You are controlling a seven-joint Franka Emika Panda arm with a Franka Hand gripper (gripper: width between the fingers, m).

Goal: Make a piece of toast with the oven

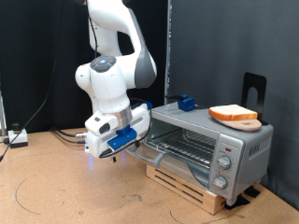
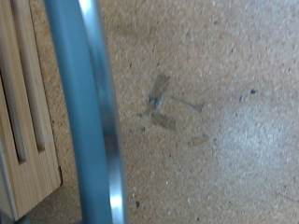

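The silver-grey oven (image 1: 241,147) stands on a wooden slat base (image 1: 192,185) at the exterior view's right. Its glass door (image 1: 173,161) is swung down open, and the wire rack (image 1: 187,140) shows inside. The piece of toast (image 1: 231,113) lies on a round wooden board (image 1: 247,122) on top of the oven. My gripper (image 1: 118,153) hangs low at the door's outer edge, to the exterior view's left of the oven. In the wrist view a shiny grey-blue door handle (image 2: 93,112) runs very close across the picture. The slat base (image 2: 23,103) lies beside it. My fingers do not show.
The floor is speckled brown board (image 2: 206,140). A small box with cables (image 1: 15,138) lies at the exterior view's left. A black stand (image 1: 254,90) rises behind the oven, and a blue object (image 1: 186,102) sits by its back corner.
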